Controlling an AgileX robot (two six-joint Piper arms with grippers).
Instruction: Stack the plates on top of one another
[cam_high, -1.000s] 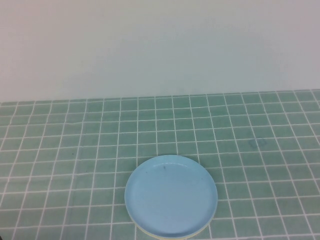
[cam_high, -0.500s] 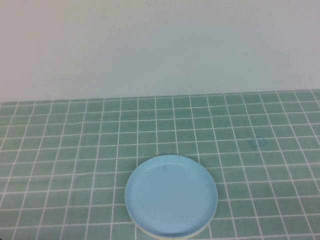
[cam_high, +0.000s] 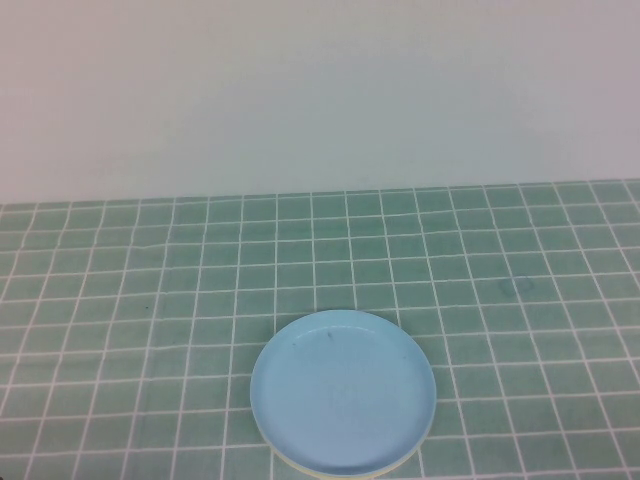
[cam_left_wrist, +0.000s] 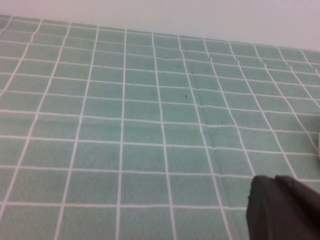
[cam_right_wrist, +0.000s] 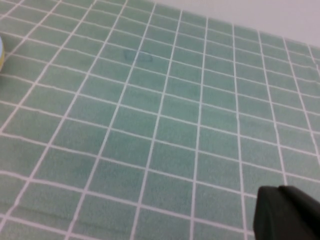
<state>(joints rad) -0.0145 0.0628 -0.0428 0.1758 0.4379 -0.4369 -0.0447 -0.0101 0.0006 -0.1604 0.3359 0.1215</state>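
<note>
High view: round smooth blue plate (cam_high: 343, 391) topmost.

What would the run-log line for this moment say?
stack: light blue plate on top, yellow plate edge showing beneath | left gripper: shut, empty, over cloth | right gripper: shut, empty, over cloth

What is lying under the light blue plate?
Under the light blue plate only a pale yellowish rim shows at its near edge. Anything else beneath is covered.
</note>
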